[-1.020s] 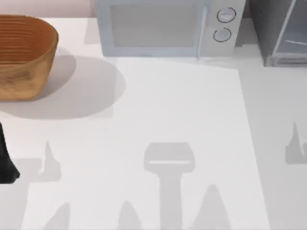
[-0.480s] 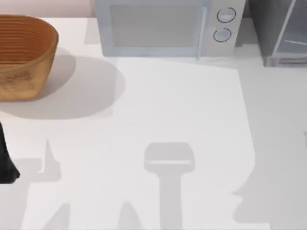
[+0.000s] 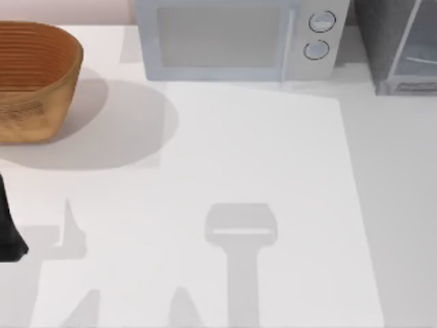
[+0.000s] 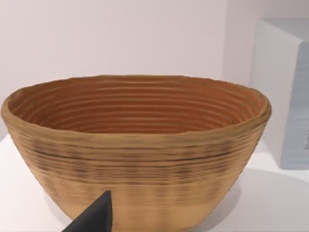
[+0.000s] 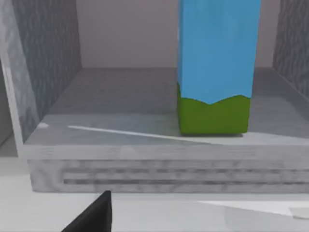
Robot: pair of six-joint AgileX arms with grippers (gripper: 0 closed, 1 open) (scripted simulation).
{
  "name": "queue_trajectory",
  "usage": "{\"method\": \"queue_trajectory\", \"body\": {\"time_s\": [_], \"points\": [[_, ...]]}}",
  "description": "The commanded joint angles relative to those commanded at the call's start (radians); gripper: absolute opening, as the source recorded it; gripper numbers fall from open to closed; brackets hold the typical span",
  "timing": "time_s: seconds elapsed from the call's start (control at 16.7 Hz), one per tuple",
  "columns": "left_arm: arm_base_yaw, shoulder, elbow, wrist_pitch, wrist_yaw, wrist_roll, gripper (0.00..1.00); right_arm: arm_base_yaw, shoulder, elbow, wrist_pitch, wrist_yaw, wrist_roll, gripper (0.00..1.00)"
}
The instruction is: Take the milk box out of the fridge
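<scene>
The milk box (image 5: 217,63) stands upright on the floor of the fridge (image 5: 116,96), blue above and green at the base, right of the middle of the shelf. Its top is cut off from view. A dark tip of my right gripper (image 5: 94,217) shows low in the right wrist view, in front of the fridge's lower ledge and apart from the carton. In the top view the fridge (image 3: 399,48) sits at the far right back corner. My left gripper (image 4: 94,220) hangs just in front of the basket, and the left arm (image 3: 8,225) rests at the table's left edge.
A woven brown basket (image 3: 31,78) stands at the back left. The pale blue-grey microwave (image 3: 235,41) with two round knobs sits at the back centre, just left of the fridge. White tabletop (image 3: 246,157) spreads across the middle and front.
The shadow of the right arm on the table's right side grew, shifted toward the front, and is now gone. The left arm, basket and microwave have not moved.
</scene>
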Motion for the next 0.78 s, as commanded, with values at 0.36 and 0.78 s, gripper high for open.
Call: {"method": "queue_trajectory", "body": {"time_s": [0.36,0.78], "points": [[0.0,0.0,0.0,0.0,0.0,0.0,1.0,-0.001,0.013,-0.001,0.014,-0.004,0.0,1.0],[0.0,0.0,0.0,0.0,0.0,0.0,1.0,0.052,0.142,0.228,-0.097,0.058,-0.012,1.0]]}}
